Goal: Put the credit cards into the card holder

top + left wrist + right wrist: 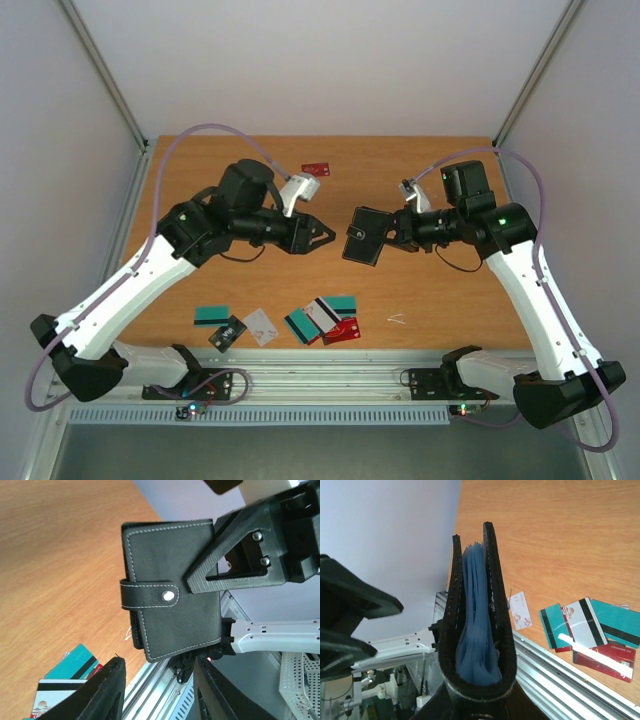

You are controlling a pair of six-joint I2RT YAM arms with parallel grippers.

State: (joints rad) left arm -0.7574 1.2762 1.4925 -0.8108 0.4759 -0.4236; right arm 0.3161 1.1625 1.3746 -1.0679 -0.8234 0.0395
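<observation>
The left gripper [323, 238] has its fingers [102, 692] spread moderately with nothing between them. They point at the card holder [362, 236], which hangs in the air between the two arms, close in front of them but not touching. The right gripper [386, 236] is clamped on the holder's far edge, apparently the spine side, with one finger [235, 525] lying across the black cover. The clasp tab [147, 596] wraps round the near edge and looks fastened at its metal snap [169, 596].

The step in hand seems to be opening the holder. To do it well, the left fingers should pinch the free end of the tab beside the snap and peel it away from the cover. The right grip has to hold firm so the case does not twist.

The credit cards [322, 318] lie on the table [440, 180] near the front rail, and one red card [316, 169] sits far back.

The left fingertips are in full view in the lower part of the wrist view, and the holder hides where the right fingers meet it. The blue sleeves [477, 630] bulge, and I cannot tell whether any card is inside
</observation>
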